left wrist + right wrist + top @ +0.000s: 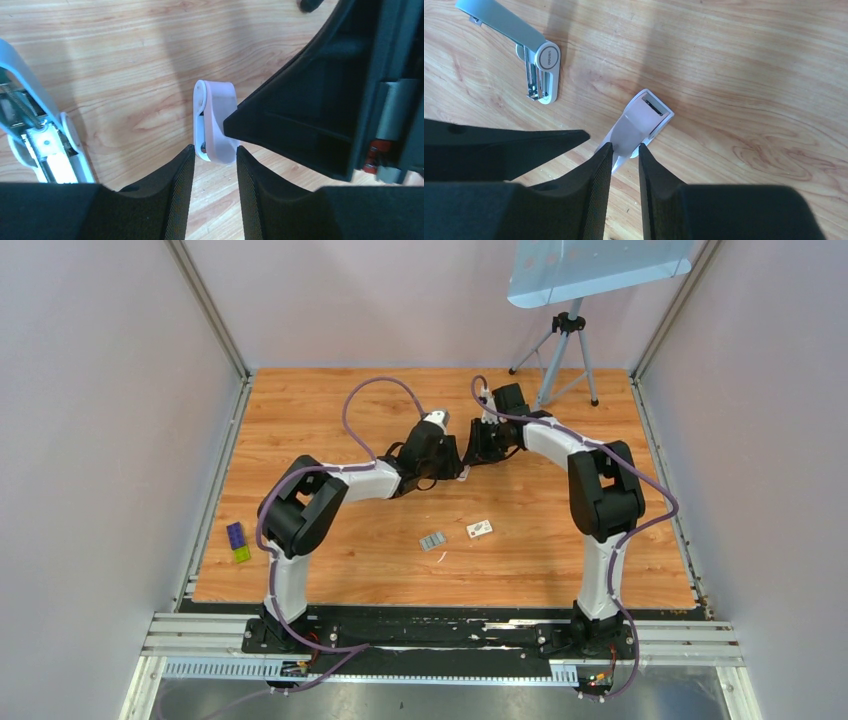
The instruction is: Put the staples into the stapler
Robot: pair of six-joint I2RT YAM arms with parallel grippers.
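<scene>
The staples [432, 541], short silvery-grey metal strips, lie loose on the wooden table [560, 560] nearest the arm bases, just beside a small white box tray [480, 529]. Farther in, the right gripper [625, 150] is closed narrowly on the thin end of a small pale pink piece [641, 120]. The left gripper [215, 150] flanks that piece with a narrow gap, but whether it presses, I cannot tell. The pale blue-grey and white mini stapler [519, 32] lies hinged open close by.

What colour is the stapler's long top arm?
Pale blue-grey, above a white base. The stapler shows best in the right wrist view.
</scene>
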